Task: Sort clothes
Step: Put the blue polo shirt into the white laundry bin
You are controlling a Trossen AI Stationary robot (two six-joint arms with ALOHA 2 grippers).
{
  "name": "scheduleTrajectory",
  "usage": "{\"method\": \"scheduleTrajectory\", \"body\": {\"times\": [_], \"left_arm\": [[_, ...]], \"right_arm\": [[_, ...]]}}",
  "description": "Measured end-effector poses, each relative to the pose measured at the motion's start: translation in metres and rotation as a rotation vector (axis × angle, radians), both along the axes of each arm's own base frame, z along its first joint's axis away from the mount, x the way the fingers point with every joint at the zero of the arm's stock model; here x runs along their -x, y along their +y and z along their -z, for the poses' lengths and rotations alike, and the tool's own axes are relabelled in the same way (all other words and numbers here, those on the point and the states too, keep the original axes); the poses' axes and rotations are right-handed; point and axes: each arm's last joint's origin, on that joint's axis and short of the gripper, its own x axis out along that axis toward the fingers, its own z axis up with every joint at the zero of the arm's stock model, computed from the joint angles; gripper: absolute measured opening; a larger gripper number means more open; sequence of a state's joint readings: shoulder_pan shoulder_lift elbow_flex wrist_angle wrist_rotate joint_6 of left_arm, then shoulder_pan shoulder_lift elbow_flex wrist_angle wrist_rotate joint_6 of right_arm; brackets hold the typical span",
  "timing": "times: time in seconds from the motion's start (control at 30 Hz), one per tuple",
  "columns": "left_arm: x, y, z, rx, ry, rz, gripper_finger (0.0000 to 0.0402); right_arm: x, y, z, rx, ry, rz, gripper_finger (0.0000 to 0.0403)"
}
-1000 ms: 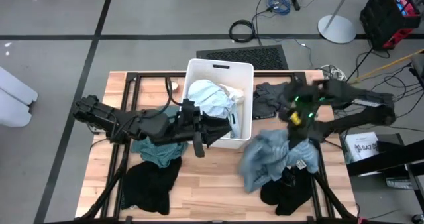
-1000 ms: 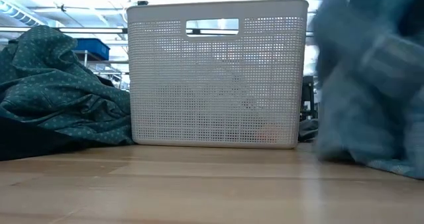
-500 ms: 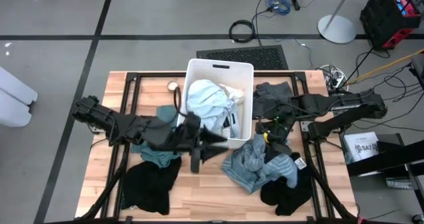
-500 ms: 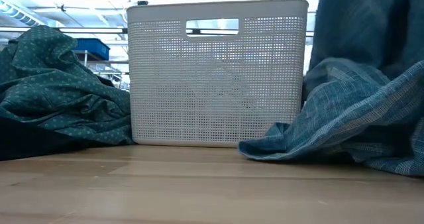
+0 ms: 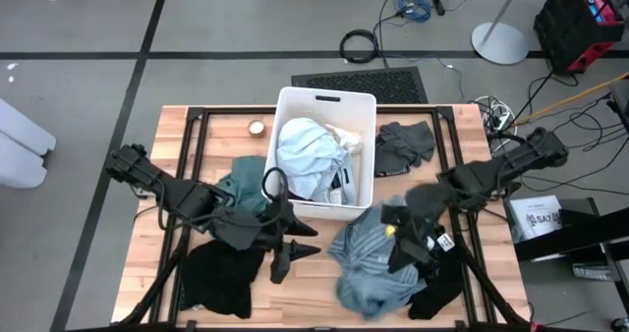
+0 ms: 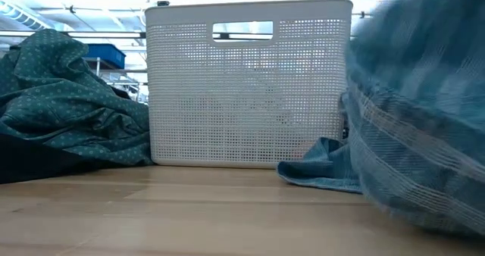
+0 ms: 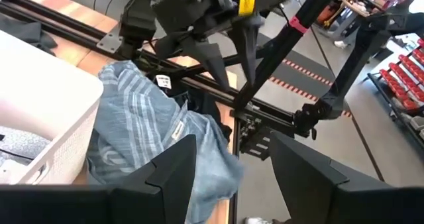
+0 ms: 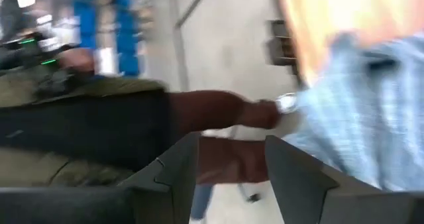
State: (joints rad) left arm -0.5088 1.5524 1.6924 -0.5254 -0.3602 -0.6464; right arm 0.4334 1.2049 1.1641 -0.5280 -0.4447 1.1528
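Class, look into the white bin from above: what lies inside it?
Inside the white bin lie a light blue garment, some white fabric and a dark item by one wall. Whatever is beneath them is covered.

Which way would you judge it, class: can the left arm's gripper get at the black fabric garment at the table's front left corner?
Probably yes. The left gripper hangs open beside the black fabric garment, and nothing lies between them.

Even, bright indoor light; heavy motion blur in right wrist view.
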Motion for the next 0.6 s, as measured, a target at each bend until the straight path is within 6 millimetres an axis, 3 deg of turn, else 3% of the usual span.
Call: {"method": "scheduleTrajectory", "body": {"times": [0.3, 0.47, 0.6], "left_arm": [[0.0, -0.001, 0.0, 0.003, -0.002, 0.0, 0.02], [-0.002, 0.001, -0.006, 0.023, -0.06, -0.036, 0.02], [-0.006, 0.002, -0.014, 0.067, -0.14, -0.047, 0.02]], "right_arm": [[0.052, 0.026, 0.032, 0.401, 0.32, 0.175, 0.0144], [0.066, 0.037, 0.054, 0.42, 0.296, 0.175, 0.0144], [0.07, 0.042, 0.097, 0.356, 0.262, 0.186, 0.0144]]}}
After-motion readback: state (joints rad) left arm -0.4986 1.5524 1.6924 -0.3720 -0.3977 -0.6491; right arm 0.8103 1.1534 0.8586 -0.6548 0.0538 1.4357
